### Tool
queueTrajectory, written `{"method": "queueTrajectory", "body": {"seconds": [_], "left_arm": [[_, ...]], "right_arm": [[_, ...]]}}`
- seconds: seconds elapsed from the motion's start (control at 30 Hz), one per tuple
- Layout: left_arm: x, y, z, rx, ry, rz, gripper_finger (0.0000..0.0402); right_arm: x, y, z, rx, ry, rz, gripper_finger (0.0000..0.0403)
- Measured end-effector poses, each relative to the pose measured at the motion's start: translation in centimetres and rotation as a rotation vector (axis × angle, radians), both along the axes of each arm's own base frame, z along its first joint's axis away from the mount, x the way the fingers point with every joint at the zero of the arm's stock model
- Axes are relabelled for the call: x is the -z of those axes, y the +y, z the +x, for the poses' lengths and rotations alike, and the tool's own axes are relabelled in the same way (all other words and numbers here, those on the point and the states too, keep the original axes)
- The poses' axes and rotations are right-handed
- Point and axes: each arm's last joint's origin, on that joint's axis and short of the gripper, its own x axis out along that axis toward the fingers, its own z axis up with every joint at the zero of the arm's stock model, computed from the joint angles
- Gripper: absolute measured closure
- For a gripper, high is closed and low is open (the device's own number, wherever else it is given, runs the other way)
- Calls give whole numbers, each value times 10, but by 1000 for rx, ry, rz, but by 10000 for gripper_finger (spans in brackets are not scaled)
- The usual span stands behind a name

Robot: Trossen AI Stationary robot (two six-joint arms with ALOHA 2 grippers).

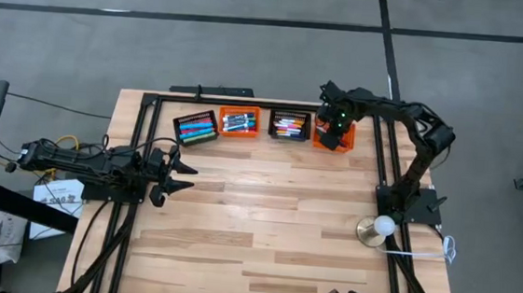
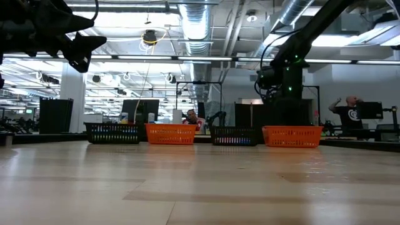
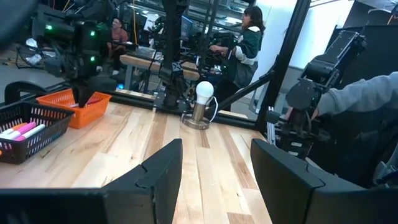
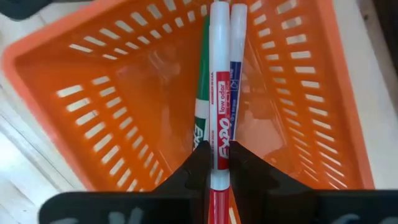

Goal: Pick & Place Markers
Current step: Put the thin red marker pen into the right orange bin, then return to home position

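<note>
Right tool (image 4: 217,163) was pinching a red marker (image 4: 219,106) inside the far-right orange basket (image 4: 112,93), green (image 4: 200,106) and blue (image 4: 237,81) markers already in; left tool (image 3: 214,165) waited spread over the desk (image 1: 263,240), so placing looked partly done.

Red marker (image 4: 218,93) cap end cut off by frame edge; basket markers (image 1: 237,122) too small to count.

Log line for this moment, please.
right gripper: shut on red marker, over far-right orange basket | left gripper: open, idle, table's left
</note>
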Motion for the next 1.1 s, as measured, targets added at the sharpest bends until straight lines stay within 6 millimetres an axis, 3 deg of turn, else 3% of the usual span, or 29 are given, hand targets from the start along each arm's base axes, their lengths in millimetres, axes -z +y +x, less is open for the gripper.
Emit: {"method": "queueTrajectory", "body": {"seconds": [0.47,0.8,0.97,1.1], "left_arm": [[0,0,0,0,1,0,211],[0,0,0,0,1,3,211],[0,0,0,-3,-4,48,211],[0,0,0,-3,-5,52,211]], "right_arm": [[2,0,1,-2,-1,13,334],[1,2,-1,26,24,37,243],[-18,1,2,63,-5,10,235],[-59,11,5,52,-114,-91,245]]}}
